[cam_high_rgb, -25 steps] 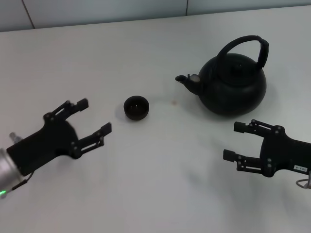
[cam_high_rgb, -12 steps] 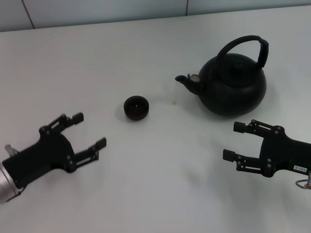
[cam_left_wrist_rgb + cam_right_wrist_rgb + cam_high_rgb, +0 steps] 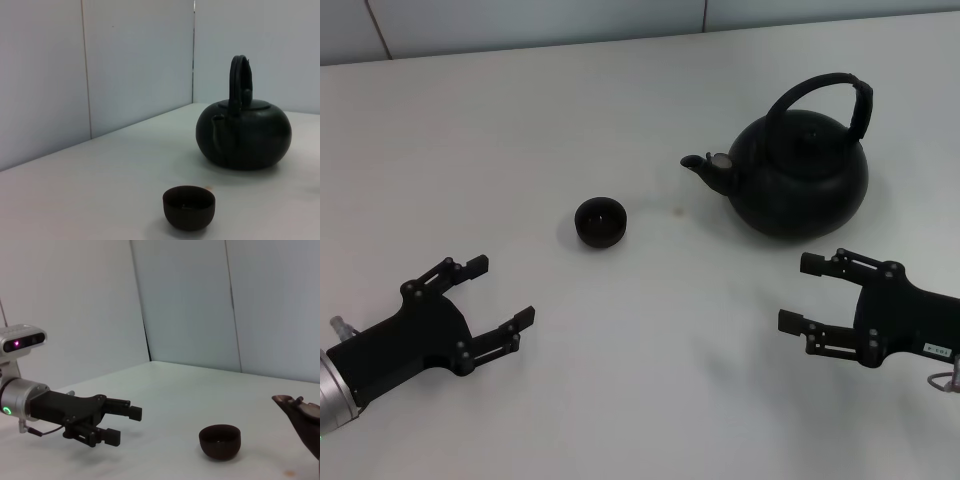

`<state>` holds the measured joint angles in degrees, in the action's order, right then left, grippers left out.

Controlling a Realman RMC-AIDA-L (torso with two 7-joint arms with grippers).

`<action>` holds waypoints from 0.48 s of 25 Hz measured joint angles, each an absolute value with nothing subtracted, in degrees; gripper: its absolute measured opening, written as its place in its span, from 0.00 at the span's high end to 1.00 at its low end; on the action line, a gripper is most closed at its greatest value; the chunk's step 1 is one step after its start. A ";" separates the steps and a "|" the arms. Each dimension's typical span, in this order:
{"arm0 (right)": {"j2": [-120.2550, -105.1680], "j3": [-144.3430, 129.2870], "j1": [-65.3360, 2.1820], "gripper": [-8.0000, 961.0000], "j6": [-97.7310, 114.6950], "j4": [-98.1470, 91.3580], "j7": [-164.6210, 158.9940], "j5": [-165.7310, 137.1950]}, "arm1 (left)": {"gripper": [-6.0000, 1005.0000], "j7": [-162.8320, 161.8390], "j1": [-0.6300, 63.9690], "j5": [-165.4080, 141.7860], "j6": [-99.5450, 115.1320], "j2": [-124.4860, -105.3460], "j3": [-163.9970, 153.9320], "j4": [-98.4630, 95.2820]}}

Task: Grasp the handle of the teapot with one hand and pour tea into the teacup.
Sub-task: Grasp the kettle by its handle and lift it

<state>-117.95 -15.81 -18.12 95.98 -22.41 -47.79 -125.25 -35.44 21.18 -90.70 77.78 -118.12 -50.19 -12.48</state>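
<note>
Hovering over the desk [image 3: 650,380], my left claw [image 3: 502,293] and right claw [image 3: 798,292] gape wide, empty, near the teacup [image 3: 600,221] and teapot [image 3: 798,172].

Open table [image 3: 650,330] btwn teacup [image 3: 600,221] & teapot [image 3: 800,172].

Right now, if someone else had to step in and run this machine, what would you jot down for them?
Left gripper: open, empty, low over the table on the robot's left, short of the teacup.
Right gripper: open, empty, on the near side of the teapot, not touching it.
Teapot stands upright on the table, spout toward the teacup; the handle arches up, free.
Teacup upright, apart from the spout; whether it holds any tea cannot be told.
Done: left gripper closed and opened again.
Left: grasp the handle, lift, pour into the teacup.
</note>
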 joint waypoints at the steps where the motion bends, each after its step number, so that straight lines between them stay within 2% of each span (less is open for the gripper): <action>1: -118.06 -15.46 -17.91 0.16 96.02 -22.39 -47.65 -125.24 | 0.14 -35.59 21.18 -90.70 77.98 -118.13 -50.19 -12.51; 5: -118.99 -10.49 -16.67 0.16 96.90 -21.05 -45.20 -125.00 | 0.14 -35.99 21.07 -90.70 79.20 -118.08 -49.97 -12.60; 12: -119.29 4.63 -12.45 0.16 94.68 -6.37 -31.44 -120.02 | 0.14 -36.12 20.82 -90.67 80.53 -117.66 -49.76 -12.66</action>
<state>-119.29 4.63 -12.45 94.68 -6.37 -31.44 -120.02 -36.12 20.82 -90.67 80.53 -117.66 -49.76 -12.66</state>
